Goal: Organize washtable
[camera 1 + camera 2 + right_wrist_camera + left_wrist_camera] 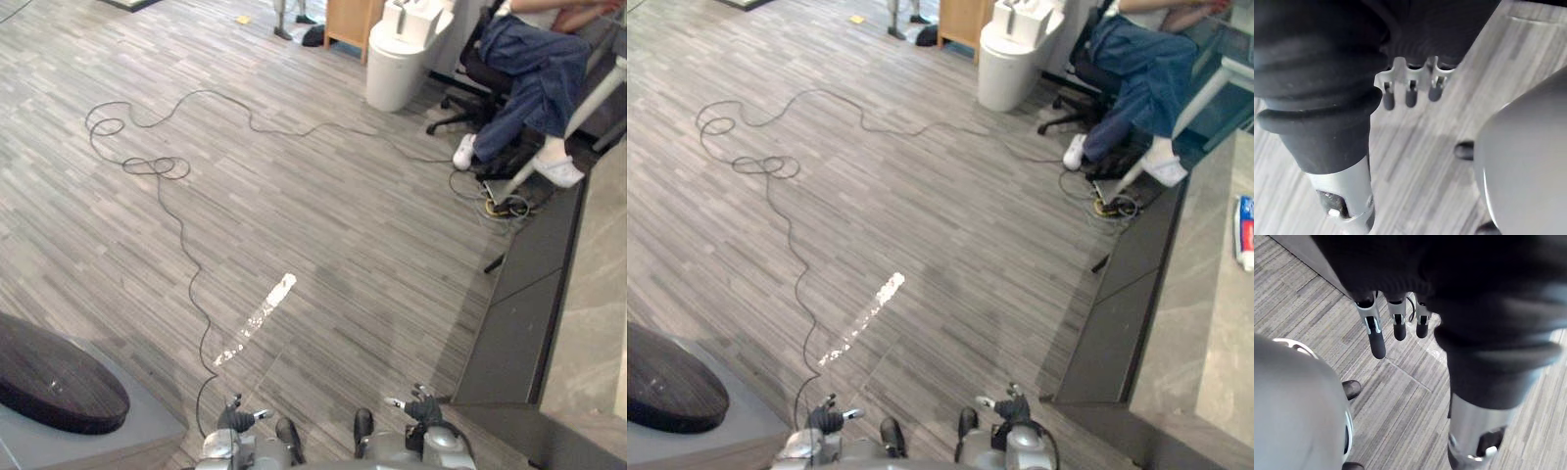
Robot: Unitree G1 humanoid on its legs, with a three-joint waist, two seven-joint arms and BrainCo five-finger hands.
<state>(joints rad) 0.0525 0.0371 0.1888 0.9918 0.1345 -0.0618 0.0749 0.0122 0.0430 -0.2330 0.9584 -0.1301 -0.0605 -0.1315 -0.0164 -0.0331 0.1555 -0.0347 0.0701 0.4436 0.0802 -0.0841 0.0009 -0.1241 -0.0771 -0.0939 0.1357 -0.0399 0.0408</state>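
Observation:
The washtable (1200, 323) is a grey stone counter along the right edge, with a dark cabinet front (519, 323) below it. On the counter lies a red, white and blue tube (1244, 233), close to the right edge of the right eye view. My left hand (1376, 335) hangs over the wood-look floor with its fingers straight and nothing in them. In the right wrist view my right hand (1410, 93) also hangs above the floor, fingers relaxed and empty. Both hands are well away from the counter.
A round dark tabletop (54, 382) on a grey base stands at the lower left. At the far side are a white toilet (397, 59), a wooden cabinet (351, 22) and a person (529, 69) seated on an office chair. Open floor lies between.

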